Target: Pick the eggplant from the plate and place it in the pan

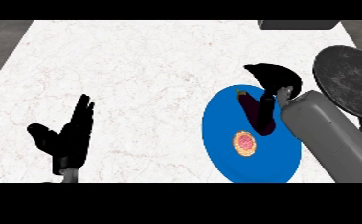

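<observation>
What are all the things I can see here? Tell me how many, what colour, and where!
counter: one, white marbled, under everything
plate: one, blue, right of middle
eggplant: one, dark purple, lying on the plate's upper part
small round food: one, orange and pink, on the plate, below the eggplant
pan: one, dark grey, right edge
left hand: one, black, open, resting at lower left
right hand: one, black, curled, above the eggplant's top end

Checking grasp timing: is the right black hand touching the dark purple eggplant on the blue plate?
Cannot tell. In the head view the right hand overlaps the eggplant's right side on the blue plate; black on dark purple hides any gap.
</observation>
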Tool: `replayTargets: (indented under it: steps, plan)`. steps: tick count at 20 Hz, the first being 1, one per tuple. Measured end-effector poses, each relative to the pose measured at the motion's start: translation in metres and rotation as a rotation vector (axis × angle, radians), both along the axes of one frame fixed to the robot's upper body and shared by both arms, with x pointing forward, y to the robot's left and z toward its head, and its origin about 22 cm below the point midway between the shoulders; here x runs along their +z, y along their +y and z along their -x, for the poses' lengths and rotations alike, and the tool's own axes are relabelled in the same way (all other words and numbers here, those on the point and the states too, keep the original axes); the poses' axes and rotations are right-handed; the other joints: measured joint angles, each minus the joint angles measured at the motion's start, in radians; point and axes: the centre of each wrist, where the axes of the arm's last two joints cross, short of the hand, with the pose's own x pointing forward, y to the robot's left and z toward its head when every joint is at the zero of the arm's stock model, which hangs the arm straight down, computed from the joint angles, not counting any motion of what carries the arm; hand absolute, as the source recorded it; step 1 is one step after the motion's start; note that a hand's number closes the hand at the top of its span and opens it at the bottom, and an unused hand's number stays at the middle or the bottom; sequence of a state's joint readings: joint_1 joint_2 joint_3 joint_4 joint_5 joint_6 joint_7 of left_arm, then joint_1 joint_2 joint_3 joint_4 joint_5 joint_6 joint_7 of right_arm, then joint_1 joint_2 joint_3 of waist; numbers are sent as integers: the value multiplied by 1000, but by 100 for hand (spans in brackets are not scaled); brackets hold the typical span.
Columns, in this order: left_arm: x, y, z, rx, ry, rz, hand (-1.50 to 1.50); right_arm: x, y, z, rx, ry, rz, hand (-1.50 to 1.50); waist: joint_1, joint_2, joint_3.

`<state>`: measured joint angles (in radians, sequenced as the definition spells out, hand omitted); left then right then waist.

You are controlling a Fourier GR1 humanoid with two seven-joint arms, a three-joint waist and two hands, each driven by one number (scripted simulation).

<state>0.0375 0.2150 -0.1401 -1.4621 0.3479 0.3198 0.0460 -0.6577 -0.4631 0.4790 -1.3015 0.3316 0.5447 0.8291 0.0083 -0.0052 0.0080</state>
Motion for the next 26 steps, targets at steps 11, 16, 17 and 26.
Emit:
replayTargets:
  steps: [11, 16, 17, 26]
  plan:
    - [-2, -5, 2, 5, -10, -2, 0, -20, -1, 8, 5, -61, -34, -150, -4, -1, 0]
    - [-4, -2, 6, 5, -14, -2, 0, -30, -3, 6, 0, -64, -3, -150, -3, -1, 0]
    - [-2, -2, 6, 6, -9, -1, 0, -33, -2, 8, -2, -64, 2, -150, -3, -2, -1]
    - [-3, -12, 0, 5, -1, 4, 0, -58, -6, 10, 114, -126, -61, 150, -2, -6, -4]
